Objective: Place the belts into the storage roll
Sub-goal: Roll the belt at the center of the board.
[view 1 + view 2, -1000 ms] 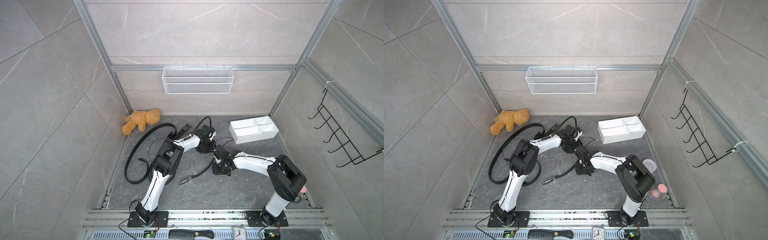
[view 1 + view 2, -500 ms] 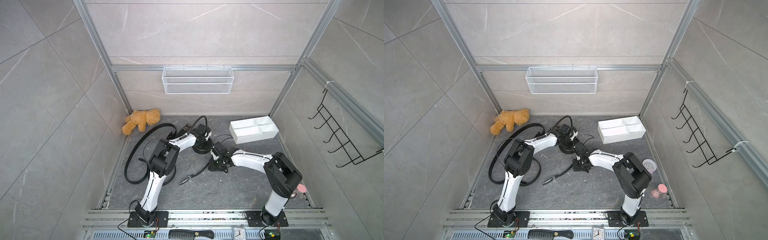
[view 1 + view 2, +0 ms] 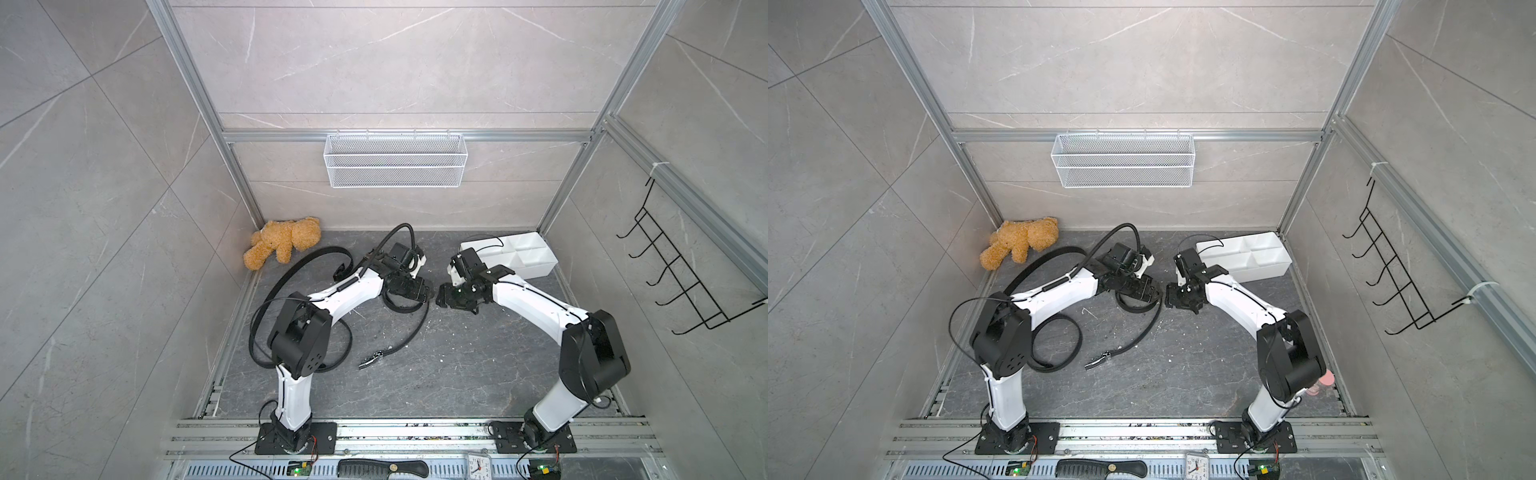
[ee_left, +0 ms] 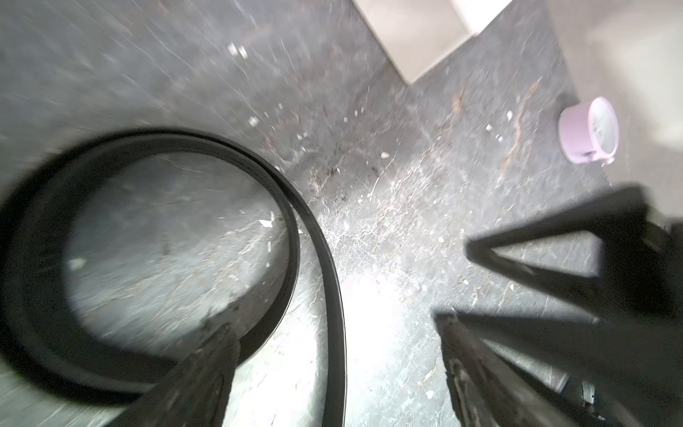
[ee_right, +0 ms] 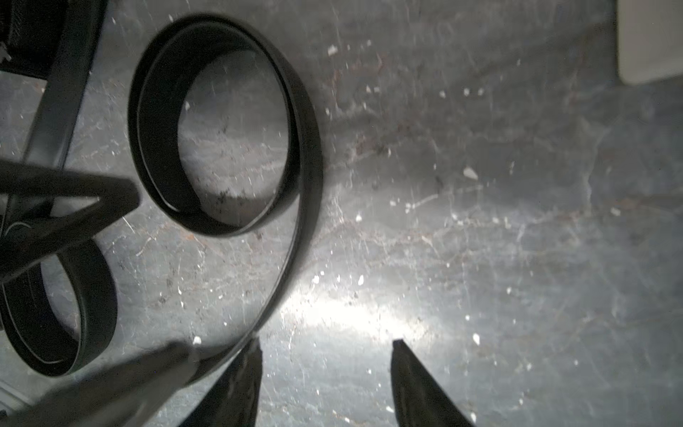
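Finding no belt in the tray (image 3: pixel 536 268); visible compartments showing white and bare in both top views. Judging the task as barely begun: rolling under way on one belt, stowing not yet done for any.

Observing the coiled belt (image 3: pixel 401 306) lying on the tabletop (image 3: pixel 436 374) mid-scene, wound only in part, its loose tail running toward the rig base and ending at the buckle (image 3: pixel 370 360). Noting a second belt (image 3: pixel 307 259) sprawling in a wide loop beside the left arm, near the bear (image 3: pixel 282 245). Glimpsing another small coil (image 5: pixel 55 307) in the right wrist view; unable to say which belt.

Recording the left hand (image 4: pixel 334 321) standing over the coiled belt, fingers wide apart, clamping nothing; one finger (image 4: pixel 207 369) overlapping the rim, contact impossible to confirm through blur. Recording the right hand (image 5: pixel 327 342) just beside the coiled belt on the tray side, fingers apart over bare tabletop, the tail passing close by one finger (image 5: pixel 240 384).

Judging the remainder as: finishing this roll, carrying it to the tray well apart at the far right corner, repeating for the others.
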Controlling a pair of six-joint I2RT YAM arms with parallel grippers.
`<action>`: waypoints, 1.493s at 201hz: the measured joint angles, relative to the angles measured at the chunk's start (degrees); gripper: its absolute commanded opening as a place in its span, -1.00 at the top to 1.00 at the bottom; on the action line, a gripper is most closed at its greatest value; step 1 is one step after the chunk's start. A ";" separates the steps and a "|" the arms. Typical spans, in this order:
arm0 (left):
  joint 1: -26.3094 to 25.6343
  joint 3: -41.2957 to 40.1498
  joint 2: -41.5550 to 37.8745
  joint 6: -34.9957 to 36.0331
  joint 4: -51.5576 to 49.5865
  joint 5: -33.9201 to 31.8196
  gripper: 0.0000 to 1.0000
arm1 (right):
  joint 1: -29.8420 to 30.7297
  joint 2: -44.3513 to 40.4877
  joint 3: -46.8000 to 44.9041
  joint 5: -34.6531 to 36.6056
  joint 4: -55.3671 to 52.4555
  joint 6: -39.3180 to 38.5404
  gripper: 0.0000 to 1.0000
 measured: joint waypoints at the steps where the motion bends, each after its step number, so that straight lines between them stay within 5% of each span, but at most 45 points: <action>1: 0.00 -0.28 -0.37 0.00 0.09 -0.11 -0.73 | -0.04 0.33 0.42 0.04 -0.04 -0.11 -0.20; 35: -1.62 -8.74 -8.11 0.35 -0.94 -2.58 -0.54 | -0.35 9.57 11.58 0.07 -2.27 -1.11 -0.19; 79: -10.75 -19.12 -8.20 0.35 -4.39 -5.95 -0.41 | 1.31 19.80 25.18 1.46 -6.93 -3.82 -0.15; 162: -10.95 -21.00 -5.70 0.17 -4.26 -13.40 -0.38 | 3.82 31.30 30.10 7.98 -12.79 -9.16 -0.10; 178: -11.08 -21.00 -3.67 0.24 -3.98 -13.79 -0.26 | 3.85 32.37 30.67 8.79 -13.03 -9.60 -0.01; 197: -11.23 -20.59 -1.99 0.79 -3.39 -14.75 0.23 | 3.96 32.37 30.73 9.07 -13.20 -10.03 0.06; 223: -11.23 -20.24 -1.38 0.83 -3.17 -16.20 1.00 | 4.24 30.93 27.56 10.29 -11.78 -10.69 0.13; 300: -9.90 -18.27 -0.79 1.64 -8.85 -20.96 1.00 | 4.48 10.62 -4.11 10.62 -5.68 -7.93 0.16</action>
